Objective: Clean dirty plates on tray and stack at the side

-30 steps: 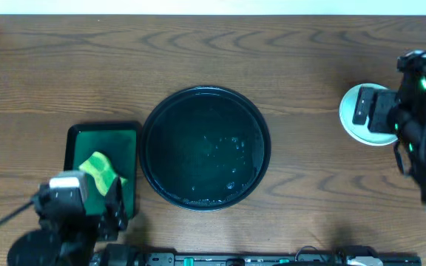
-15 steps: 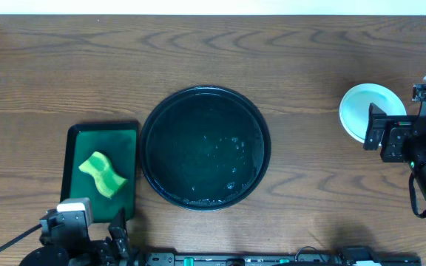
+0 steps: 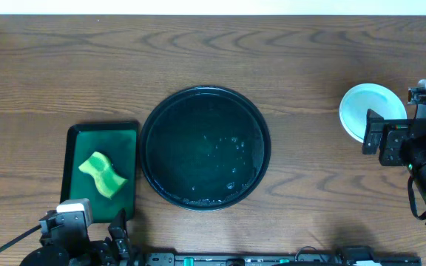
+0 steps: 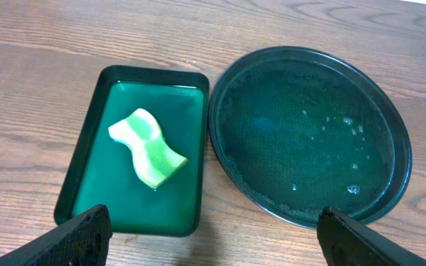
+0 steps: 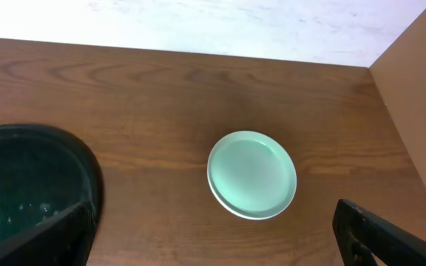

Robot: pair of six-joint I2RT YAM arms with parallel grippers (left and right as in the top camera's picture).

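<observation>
Right of the large round glossy black tray (image 3: 198,118), the right claw (image 5: 213,244) hangs with fingers spread wide, gripping nothing. Beyond it, well right of the tray, a small pale mint-aqua round plate (image 5: 251,175) lies on the brown wood-grain counter (image 3: 309,52). Plates beneath it: cannot tell. Tray surface wet, droplets scattered. Left-front of the tray, the left claw (image 4: 213,247) is wide apart, unloaded. Just beside the tray's left rim: green rectangular black-rimmed tray (image 4: 117,199) carrying a yellow-green wavy sponge (image 4: 148,148).
</observation>
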